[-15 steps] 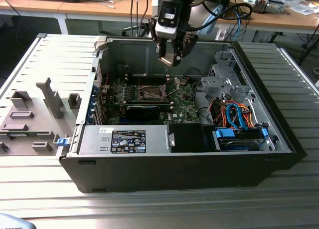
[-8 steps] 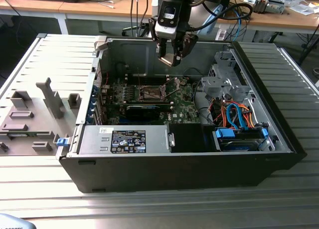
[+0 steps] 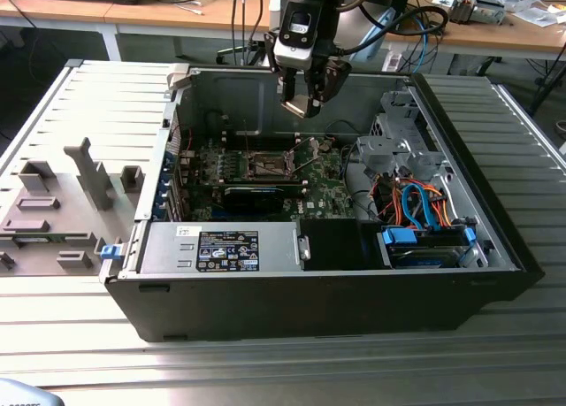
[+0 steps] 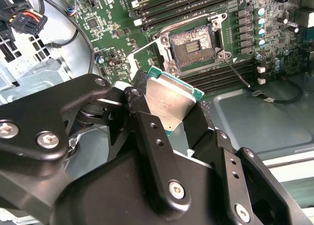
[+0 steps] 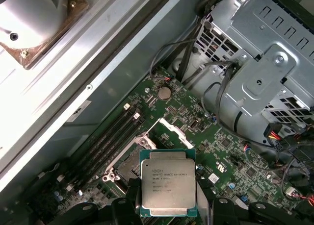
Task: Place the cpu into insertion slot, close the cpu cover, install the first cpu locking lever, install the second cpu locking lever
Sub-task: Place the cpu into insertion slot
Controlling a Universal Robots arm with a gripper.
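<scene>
The claw (image 3: 303, 105) is grasping the cpu (image 5: 168, 182) by its edges, hovering inside the open computer case (image 3: 265, 309). Beneath the claw, the insertion slot (image 4: 195, 46) is lying uncovered on the green motherboard (image 4: 109, 14).

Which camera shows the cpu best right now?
First wrist view: the cpu faces the camera flat, top fully visible. The second wrist view shows the cpu tilted, partly hidden by the pincer gripping it. In the exterior view the cpu is a small pale sliver in the pincer.
</scene>
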